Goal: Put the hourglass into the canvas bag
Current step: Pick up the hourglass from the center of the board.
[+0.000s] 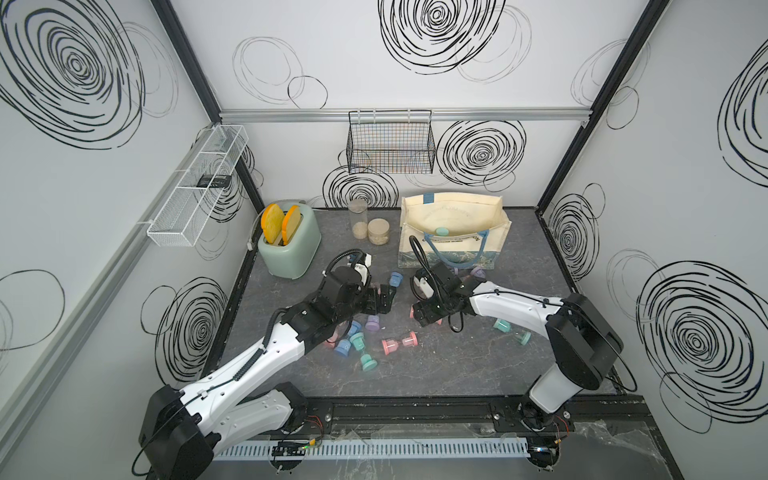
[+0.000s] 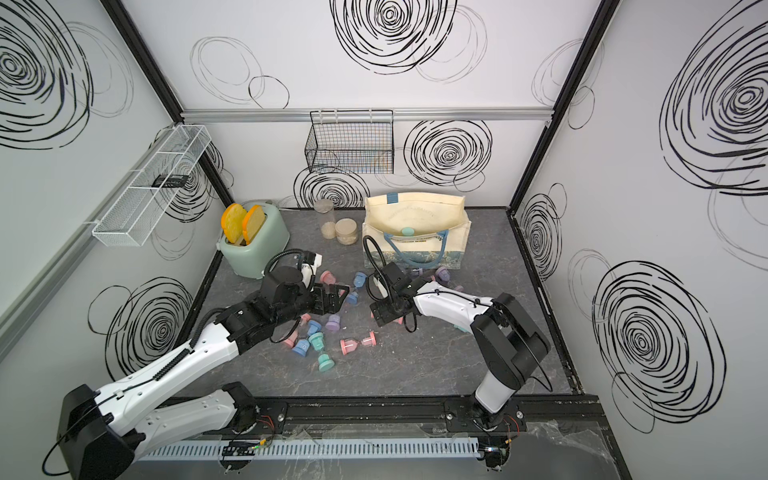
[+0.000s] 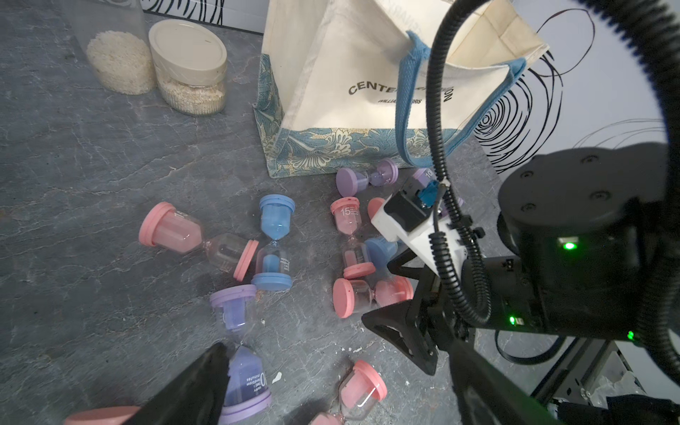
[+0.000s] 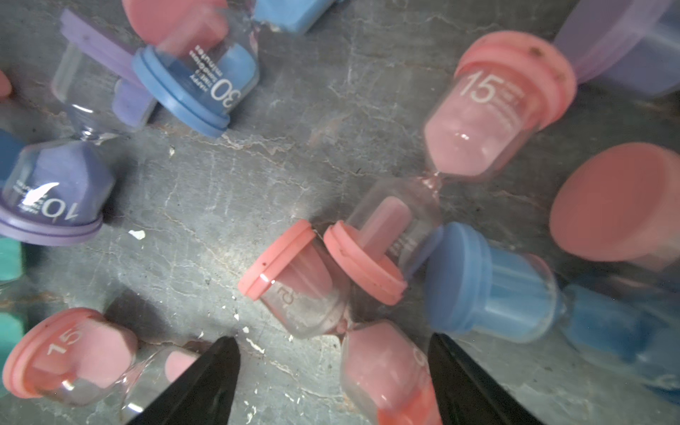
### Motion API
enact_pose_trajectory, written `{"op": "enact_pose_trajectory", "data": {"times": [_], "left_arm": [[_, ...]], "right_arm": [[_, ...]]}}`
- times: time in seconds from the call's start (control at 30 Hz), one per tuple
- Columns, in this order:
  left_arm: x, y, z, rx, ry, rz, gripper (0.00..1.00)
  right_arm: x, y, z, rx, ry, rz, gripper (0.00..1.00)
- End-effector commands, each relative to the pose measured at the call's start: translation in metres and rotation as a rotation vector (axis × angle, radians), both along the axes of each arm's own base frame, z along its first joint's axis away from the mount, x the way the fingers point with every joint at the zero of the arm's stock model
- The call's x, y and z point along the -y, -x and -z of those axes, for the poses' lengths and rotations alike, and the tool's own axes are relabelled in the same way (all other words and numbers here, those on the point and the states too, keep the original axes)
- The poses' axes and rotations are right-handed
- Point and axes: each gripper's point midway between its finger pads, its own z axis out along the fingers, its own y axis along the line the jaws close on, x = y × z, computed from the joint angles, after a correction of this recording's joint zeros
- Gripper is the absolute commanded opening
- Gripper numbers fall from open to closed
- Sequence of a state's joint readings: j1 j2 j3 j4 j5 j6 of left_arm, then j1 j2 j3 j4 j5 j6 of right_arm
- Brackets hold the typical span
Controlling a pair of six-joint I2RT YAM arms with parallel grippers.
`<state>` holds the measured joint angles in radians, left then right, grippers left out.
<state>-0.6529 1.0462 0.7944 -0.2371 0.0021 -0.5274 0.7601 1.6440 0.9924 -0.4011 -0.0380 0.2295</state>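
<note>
Many small hourglasses, capped in pink, blue, purple and teal, are scattered on their sides across the dark counter (image 1: pixel 436 374). Most lie between the two arms and in front of the canvas bag (image 1: pixel 457 208). The bag is stood upright near the back wall with its mouth gaping and a blue handle (image 3: pixel 404 110) draped down its front. The opening is thus left free for things to be dropped in from above, and a teal hourglass (image 1: pixel 441 231) is already lodged inside.

The thing now addressed is judged to be a pink hourglass (image 4: pixel 331 312), lying flat on the counter and crowded closely by others. The right gripper (image 4: pixel 333 371) is lowered over it, pointing downward, with its fingers spread and set on either side of the sand-filled bulb. Nothing is pinched yet, and contact between finger and glass cannot be confirmed. This straddling pose is presumably chosen because a lying hourglass is most easily caught across its round body.

The left gripper (image 1: pixel 388 296) is held wide apart and empty above the counter, just beside the right one. It is judged to be waiting so that the crowded patch is left to one arm. A careful closing is called for, since neighbours could be nudged or the glass could roll.
</note>
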Motion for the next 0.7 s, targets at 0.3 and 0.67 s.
{"op": "enact_pose_trajectory", "data": {"times": [0.3, 0.67], "left_arm": [[0.002, -0.002, -0.006, 0.018, 0.038, -0.01, 0.96], [0.003, -0.002, -0.01, 0.031, 0.049, -0.011, 0.96]], "right_arm": [[0.015, 0.027, 0.016, -0.07, 0.041, 0.021, 0.79], [0.013, 0.047, 0.029, -0.122, 0.065, 0.025, 0.73]]}}
